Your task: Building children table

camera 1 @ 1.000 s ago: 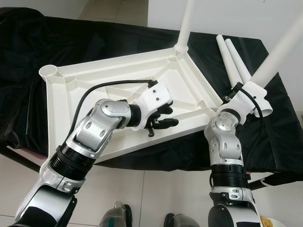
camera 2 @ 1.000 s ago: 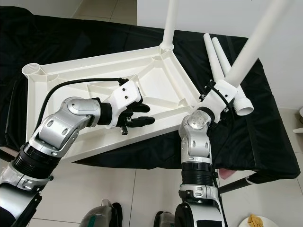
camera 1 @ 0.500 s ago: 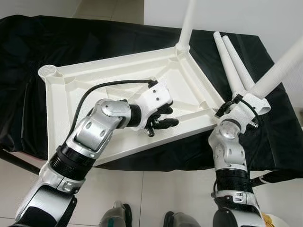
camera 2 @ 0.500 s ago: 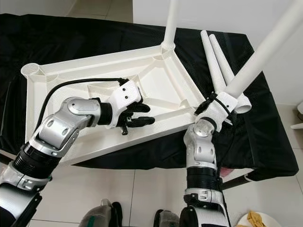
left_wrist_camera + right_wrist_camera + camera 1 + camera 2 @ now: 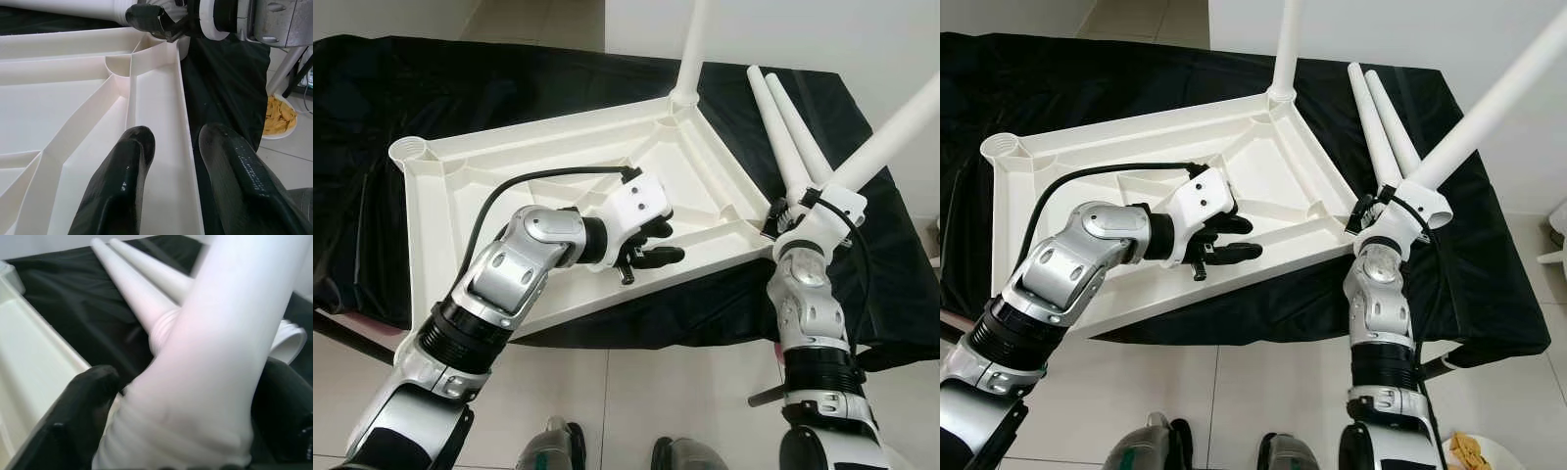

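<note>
Table top: the white plastic table top with moulded ribs (image 5: 548, 166) lies upside down on the black cloth (image 5: 431, 88), a round leg socket at its far-left corner, well to the left of both claws.
Left gripper: the left gripper (image 5: 646, 257) hovers above the table top, close to its near rim; its two black fingers (image 5: 120, 181) are spread, with nothing between them.
Fitted leg: a white tapered plastic leg (image 5: 693, 49) stands upright in the far corner socket, beyond the left gripper and to its right.
Near-right corner: the corner socket (image 5: 122, 66) lies straight ahead of the left gripper along the rim, with the right gripper just beside it.
Loose legs: two white tapered legs (image 5: 783, 127) lie side by side on the cloth, just beyond the right gripper.
Right gripper: the right gripper (image 5: 781, 213) pinches the threaded thick end of a fourth white tapered leg (image 5: 891, 132), which slants up and away to the right; the held end is just beside the table top's near-right corner.
Plate: a white plate of yellow crisps (image 5: 279, 115) rests on the floor to the right of the right arm.
</note>
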Tool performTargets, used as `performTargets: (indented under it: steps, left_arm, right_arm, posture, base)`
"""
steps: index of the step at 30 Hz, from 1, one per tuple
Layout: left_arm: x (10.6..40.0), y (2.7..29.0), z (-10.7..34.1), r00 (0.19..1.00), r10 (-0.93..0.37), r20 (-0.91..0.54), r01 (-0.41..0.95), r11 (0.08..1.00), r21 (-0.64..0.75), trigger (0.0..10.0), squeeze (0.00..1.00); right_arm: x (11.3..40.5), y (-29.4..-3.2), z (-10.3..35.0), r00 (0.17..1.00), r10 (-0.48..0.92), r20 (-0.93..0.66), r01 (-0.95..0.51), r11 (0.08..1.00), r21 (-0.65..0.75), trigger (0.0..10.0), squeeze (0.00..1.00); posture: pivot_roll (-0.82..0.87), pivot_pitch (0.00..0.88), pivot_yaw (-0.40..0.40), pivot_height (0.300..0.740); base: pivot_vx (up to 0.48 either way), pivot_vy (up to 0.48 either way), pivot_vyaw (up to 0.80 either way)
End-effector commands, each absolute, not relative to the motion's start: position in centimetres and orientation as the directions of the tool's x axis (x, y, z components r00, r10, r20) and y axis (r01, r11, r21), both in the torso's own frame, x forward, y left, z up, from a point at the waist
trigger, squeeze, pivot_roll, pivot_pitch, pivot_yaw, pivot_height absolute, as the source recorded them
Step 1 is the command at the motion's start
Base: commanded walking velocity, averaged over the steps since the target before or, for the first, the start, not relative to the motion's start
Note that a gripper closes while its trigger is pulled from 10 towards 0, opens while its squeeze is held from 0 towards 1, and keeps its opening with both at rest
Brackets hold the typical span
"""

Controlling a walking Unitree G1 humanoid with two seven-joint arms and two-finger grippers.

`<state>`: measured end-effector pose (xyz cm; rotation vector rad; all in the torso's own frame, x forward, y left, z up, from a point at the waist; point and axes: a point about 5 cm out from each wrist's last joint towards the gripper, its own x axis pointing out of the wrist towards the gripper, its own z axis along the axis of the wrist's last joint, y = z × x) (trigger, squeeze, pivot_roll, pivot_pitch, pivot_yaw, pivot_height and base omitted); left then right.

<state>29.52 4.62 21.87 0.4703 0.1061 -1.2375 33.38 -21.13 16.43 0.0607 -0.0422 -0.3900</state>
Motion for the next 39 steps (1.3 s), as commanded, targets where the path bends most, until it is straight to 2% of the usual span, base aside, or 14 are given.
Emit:
performTargets:
  steps: [1,8,19,20,21,22,23,24,28,29,30,39]
  left_arm:
    - [29.4,4.5,21.8,0.338,-0.883,-0.325,0.924,0.245,0.293,10.0,0.0]
    - [29.5,4.5,21.9,0.342,-0.883,-0.322,0.923,0.25,0.293,10.0,0.0]
    - [29.6,4.7,22.0,0.352,-0.88,-0.319,0.919,0.262,0.294,10.0,0.0]
    - [29.6,4.7,22.0,0.354,-0.88,-0.318,0.919,0.263,0.295,10.0,0.0]
    - [29.6,4.7,22.0,0.354,-0.88,-0.318,0.919,0.263,0.295,10.0,0.0]
    - [29.7,4.7,22.0,0.354,-0.879,-0.318,0.918,0.263,0.296,10.0,0.0]
    - [29.7,4.7,22.0,0.354,-0.879,-0.318,0.918,0.263,0.296,10.0,0.0]
    - [29.7,4.7,22.0,0.354,-0.88,-0.317,0.918,0.263,0.295,10.0,0.0]
    - [29.7,4.7,22.0,0.353,-0.88,-0.317,0.919,0.262,0.296,10.0,0.0]
    - [29.7,4.7,22.0,0.354,-0.88,-0.316,0.918,0.263,0.296,10.0,0.0]
    - [29.7,4.7,22.0,0.356,-0.88,-0.316,0.918,0.265,0.296,10.0,0.0]
    - [29.9,4.7,22.1,0.362,-0.877,-0.314,0.915,0.27,0.301,10.0,0.0]
  right_arm:
    - [33.2,-21.0,16.1,0.943,-0.329,0.041,0.326,0.943,0.061,0.0,0.0]
    - [33.5,-20.6,16.3,0.975,-0.219,0.043,0.213,0.97,0.116,0.0,0.0]
    - [34.0,-20.6,16.7,0.986,-0.156,0.06,0.149,0.982,0.117,0.0,0.0]
    - [34.1,-20.6,16.5,0.989,-0.142,0.047,0.136,0.985,0.108,4.2,0.0]
    - [34.1,-20.6,16.5,0.989,-0.142,0.047,0.136,0.985,0.108,4.2,0.0]
    - [34.1,-20.5,16.2,0.992,-0.122,0.035,0.118,0.989,0.089,6.2,0.0]
    - [34.1,-20.5,16.2,0.992,-0.122,0.035,0.118,0.989,0.089,6.2,0.0]
    - [34.1,-20.3,15.9,0.995,-0.094,0.02,0.092,0.993,0.075,10.0,0.0]
    - [34.0,-20.0,15.8,0.999,-0.05,0.015,0.049,0.997,0.063,10.0,0.0]
    - [34.0,-20.0,15.9,0.999,-0.032,0.027,0.03,0.998,0.058,10.0,0.87]
    - [34.0,-20.1,16.1,0.999,-0.024,0.038,0.021,0.998,0.062,10.0,1.0]
    - [34.4,-21.5,17.8,0.994,-0.021,0.104,0.016,0.999,0.04,10.0,1.0]
  posture:
    - [0.01,0.121,0.011,0.74]
    - [0.01,0.126,0.01,0.74]
    - [0.01,0.128,0.007,0.74]
    - [0.01,0.129,0.008,0.74]
    - [0.01,0.129,0.008,0.74]
    - [0.01,0.128,0.008,0.74]
    - [0.01,0.128,0.008,0.74]
    - [0.01,0.129,0.008,0.74]
    - [0.01,0.129,0.008,0.74]
    - [0.01,0.129,0.009,0.74]
    - [0.01,0.128,0.007,0.74]
    - [0.0,0.126,0.007,0.74]
  base:
    - [0.0,0.0,0.0]
    - [0.0,0.0,0.0]
    - [0.0,0.0,0.0]
    - [0.0,0.0,0.0]
    - [0.0,0.0,0.0]
    - [0.0,0.0,0.0]
    - [0.0,0.0,0.0]
    - [0.0,0.0,0.0]
    - [0.0,0.0,0.0]
    - [0.0,0.0,0.0]
    - [0.0,0.0,0.0]
    - [0.0,0.0,0.0]
